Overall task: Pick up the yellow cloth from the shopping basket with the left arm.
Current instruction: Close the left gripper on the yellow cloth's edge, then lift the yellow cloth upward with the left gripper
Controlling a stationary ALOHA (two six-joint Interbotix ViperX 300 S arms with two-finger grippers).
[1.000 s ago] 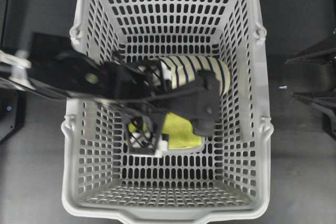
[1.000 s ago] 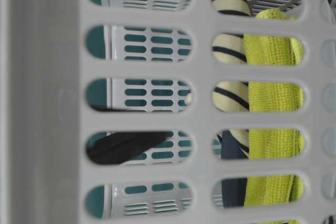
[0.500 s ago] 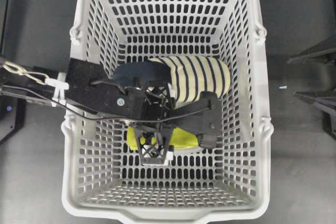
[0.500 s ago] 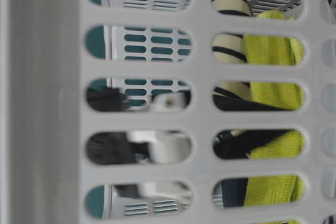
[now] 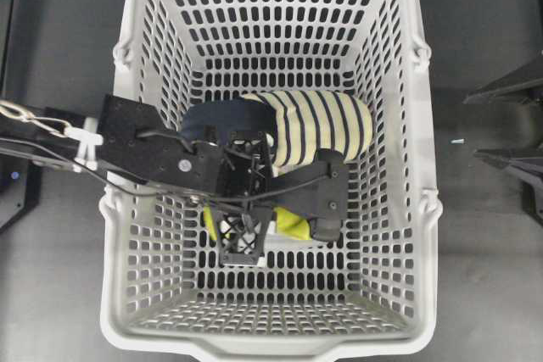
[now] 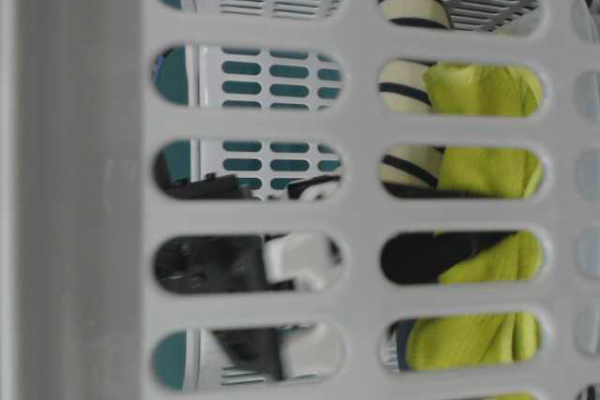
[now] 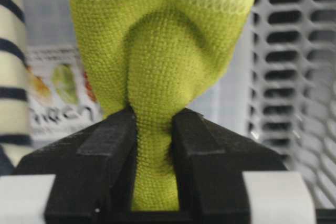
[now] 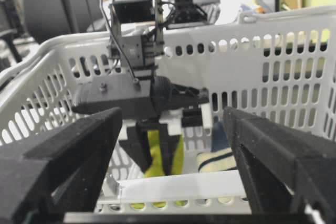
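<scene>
The yellow cloth (image 5: 289, 223) is bunched inside the shopping basket (image 5: 427, 209), near the floor's middle. My left gripper (image 5: 242, 228) points down into the basket and is shut on it. In the left wrist view the black fingers (image 7: 105, 145) pinch a fold of the cloth (image 7: 157, 45), which fans out beyond them. The table-level view shows the cloth (image 6: 483, 259) crumpled behind the basket wall (image 6: 84, 185). The right wrist view shows the left gripper (image 8: 158, 150) holding the cloth (image 8: 153, 153). My right gripper (image 8: 172, 124) is open and empty outside the basket.
A cream-and-navy striped slipper (image 5: 318, 125) lies just behind the cloth, touching the left arm's side. A clear plastic container with a printed label (image 7: 58, 93) lies on the basket floor beneath the cloth. The basket walls stand close all round.
The left gripper has come down onto the cloth and closed on it. The cloth, flat before, is now gathered and drawn up into a bunch.
</scene>
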